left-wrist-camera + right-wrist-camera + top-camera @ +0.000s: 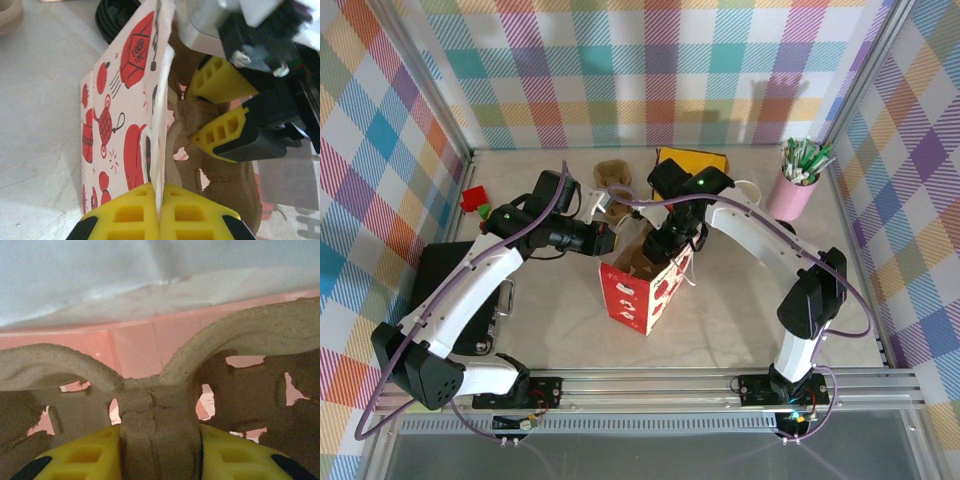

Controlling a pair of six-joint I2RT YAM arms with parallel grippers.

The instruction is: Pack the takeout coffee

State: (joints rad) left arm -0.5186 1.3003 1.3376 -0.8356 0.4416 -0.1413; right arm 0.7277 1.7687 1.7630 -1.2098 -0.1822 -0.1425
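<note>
A red-and-white printed paper bag (635, 300) stands open in the middle of the table. My left gripper (604, 238) is shut on the bag's white top edge (159, 150), which is pinched between its yellow pads (130, 212). Over the bag's mouth, my right gripper (665, 248) is shut on the centre post of the brown cardboard cup carrier (160, 405), and the carrier (225, 185) sits partly inside the bag. The right gripper's yellow fingers (222, 82) are seen in the left wrist view. The takeout coffee is partly hidden behind my right arm.
A pink cup of green-white pens (795, 190) stands at the back right. A yellow box (692, 160) and a brown object (613, 172) lie behind the bag. A red-and-green item (473, 198) and a black pad (445, 275) are at the left.
</note>
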